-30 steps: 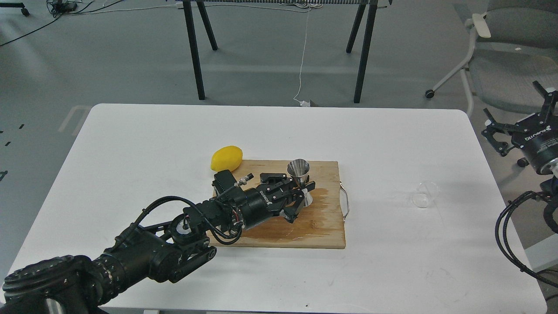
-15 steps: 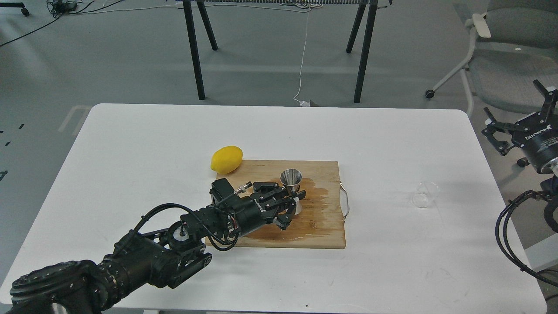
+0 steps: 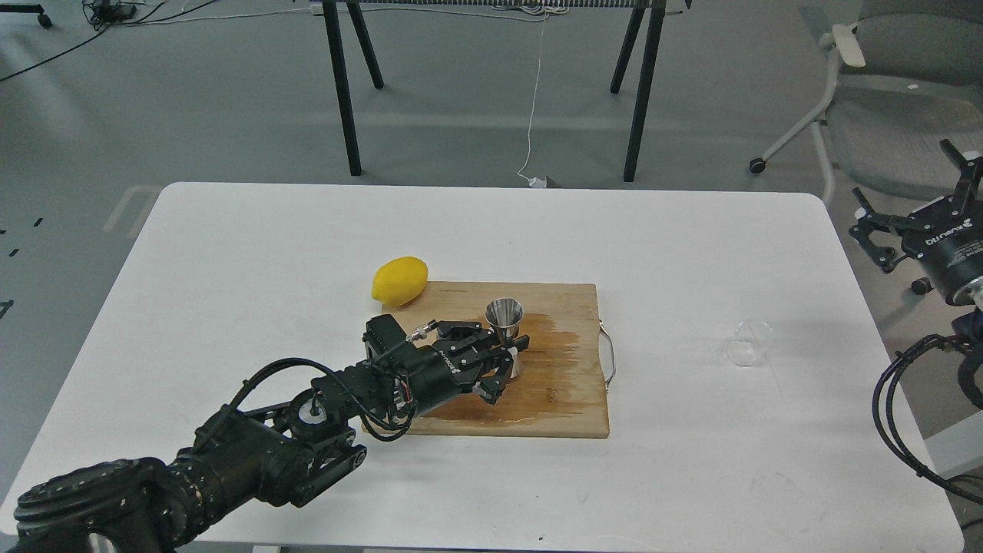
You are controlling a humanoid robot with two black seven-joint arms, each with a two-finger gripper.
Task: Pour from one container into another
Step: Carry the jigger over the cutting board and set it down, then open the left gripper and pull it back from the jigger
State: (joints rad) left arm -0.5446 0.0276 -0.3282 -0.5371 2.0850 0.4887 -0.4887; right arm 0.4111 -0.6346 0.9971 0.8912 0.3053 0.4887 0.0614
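Observation:
The steel hourglass jigger (image 3: 504, 316) stands upright on the wooden cutting board (image 3: 568, 407), just right of the board's middle. My left gripper (image 3: 503, 355) reaches in from the lower left and is shut on the jigger's narrow waist. The small clear cup (image 3: 749, 342) sits alone on the white table to the right of the board, with nothing touching it. My right gripper (image 3: 914, 211) hangs off the table's right edge, above and right of the cup, its fingers spread open and holding nothing.
A yellow lemon (image 3: 399, 279) lies at the board's back left corner. A dark wet patch (image 3: 554, 338) marks the board to the right of the jigger. A metal handle (image 3: 610, 357) sticks out of the board's right side. An office chair (image 3: 883, 115) stands behind the table's right corner.
My left gripper has drawn back to the left and slightly toward me with the jigger in it, and the jigger now sits lower and further left on the board. The cup and the right arm are unmoved.

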